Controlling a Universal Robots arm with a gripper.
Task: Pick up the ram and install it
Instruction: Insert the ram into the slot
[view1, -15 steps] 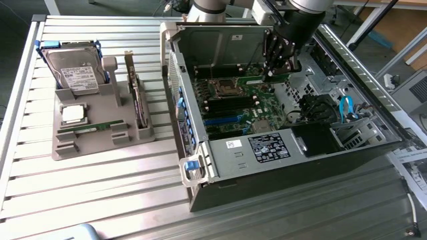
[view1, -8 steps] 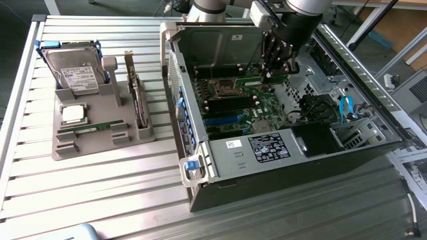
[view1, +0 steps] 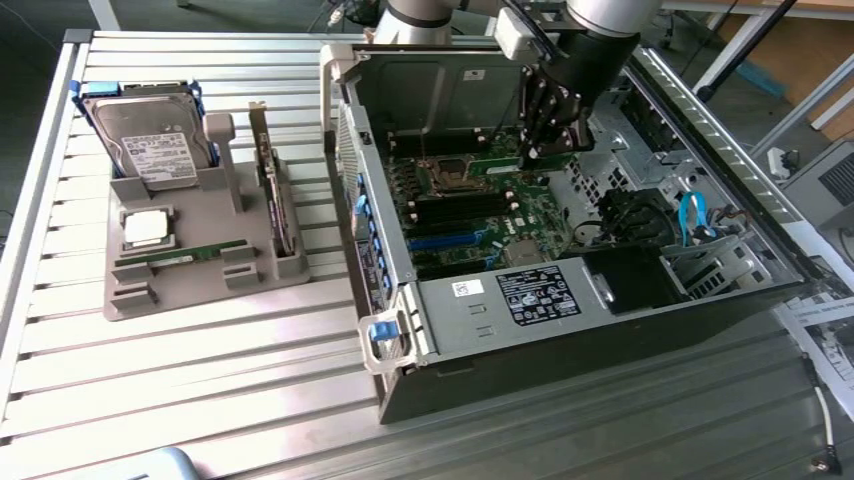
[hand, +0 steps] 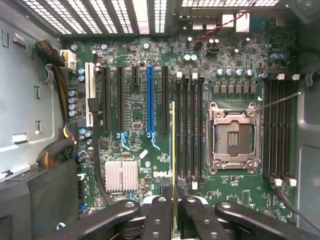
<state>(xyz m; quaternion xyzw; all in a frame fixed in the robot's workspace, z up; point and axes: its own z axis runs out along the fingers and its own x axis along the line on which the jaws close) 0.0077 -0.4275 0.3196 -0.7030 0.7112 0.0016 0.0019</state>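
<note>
Wrist view: ram (hand: 173, 150) in gripper (hand: 173, 210)

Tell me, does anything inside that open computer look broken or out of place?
Nothing looks broken or spilled. The processor socket sits empty, and the gripper holds the ram edge-on, parallel to the memory slots.

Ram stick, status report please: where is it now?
Gripper shut on the ram, held edge-on. Ram over the memory slots, inside the open case. Nothing seen in the way.
</note>
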